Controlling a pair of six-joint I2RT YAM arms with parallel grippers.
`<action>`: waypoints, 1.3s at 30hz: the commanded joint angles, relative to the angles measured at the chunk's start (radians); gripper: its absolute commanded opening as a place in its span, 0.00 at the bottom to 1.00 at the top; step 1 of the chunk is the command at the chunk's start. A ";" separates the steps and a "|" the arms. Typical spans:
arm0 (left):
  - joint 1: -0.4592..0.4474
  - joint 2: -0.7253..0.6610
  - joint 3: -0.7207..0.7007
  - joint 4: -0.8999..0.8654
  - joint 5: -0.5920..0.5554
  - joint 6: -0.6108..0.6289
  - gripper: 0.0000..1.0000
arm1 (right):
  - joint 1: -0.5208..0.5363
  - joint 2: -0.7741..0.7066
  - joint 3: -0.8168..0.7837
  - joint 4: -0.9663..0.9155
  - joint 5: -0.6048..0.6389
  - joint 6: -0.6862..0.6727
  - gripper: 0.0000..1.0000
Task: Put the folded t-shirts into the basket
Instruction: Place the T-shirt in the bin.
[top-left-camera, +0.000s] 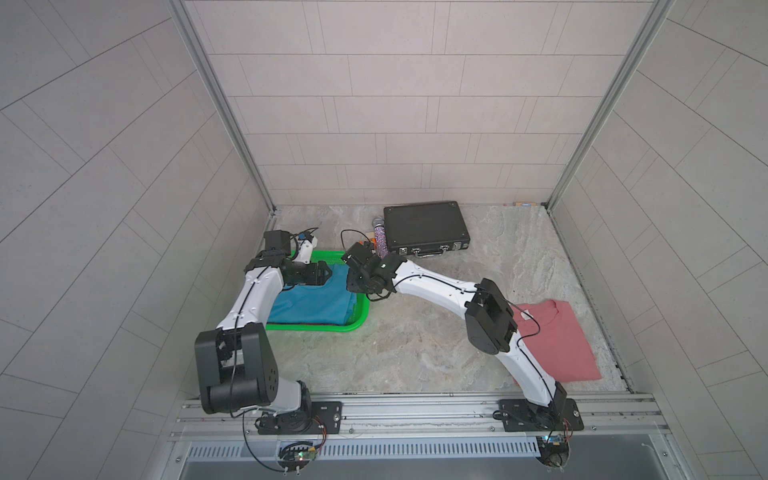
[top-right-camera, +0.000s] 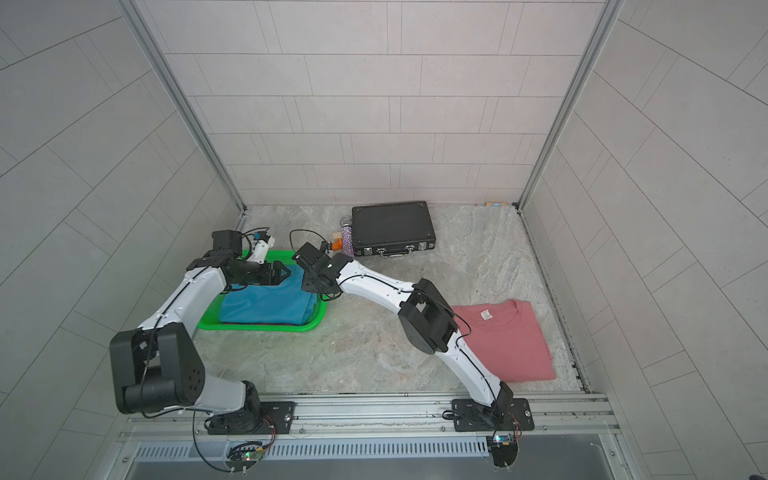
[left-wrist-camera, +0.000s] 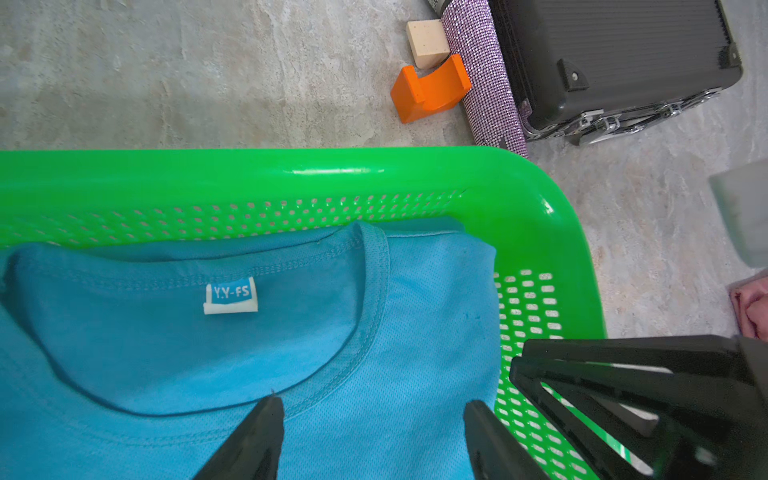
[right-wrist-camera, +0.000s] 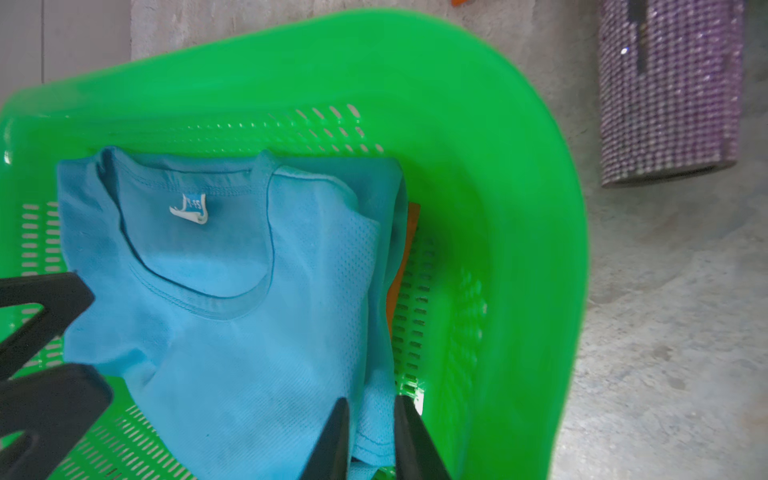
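The sky blue tee (top-left-camera: 309, 305), mesh-knit with a ribbed crew neck and a small white label (left-wrist-camera: 230, 297), lay folded in the green perforated basket (top-left-camera: 316, 328) over an orange tee (right-wrist-camera: 405, 257) showing only as a sliver. The left pincer (left-wrist-camera: 372, 402) hung wide above the collar, the right pincer (right-wrist-camera: 370, 399) was partly open over the blue tee; the dusty pink tee (top-left-camera: 557, 345) lay flat on the bench (top-left-camera: 415, 332), well apart

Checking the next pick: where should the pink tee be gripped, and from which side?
Likely the pink tee by its long edge facing the middle of the table, near the collar, coming down from that open side. It lies flat, so only edges offer a pinch, and its other long edge runs close to the wall.
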 joint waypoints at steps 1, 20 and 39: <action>-0.003 0.015 -0.005 0.004 0.012 -0.008 0.69 | -0.001 0.065 0.038 -0.097 0.027 -0.044 0.09; 0.001 0.034 0.008 -0.002 0.005 0.008 0.69 | -0.001 0.136 0.154 -0.166 0.014 -0.125 0.29; 0.001 0.021 0.056 -0.063 0.010 -0.003 0.69 | 0.006 0.043 0.211 -0.262 0.097 -0.187 0.28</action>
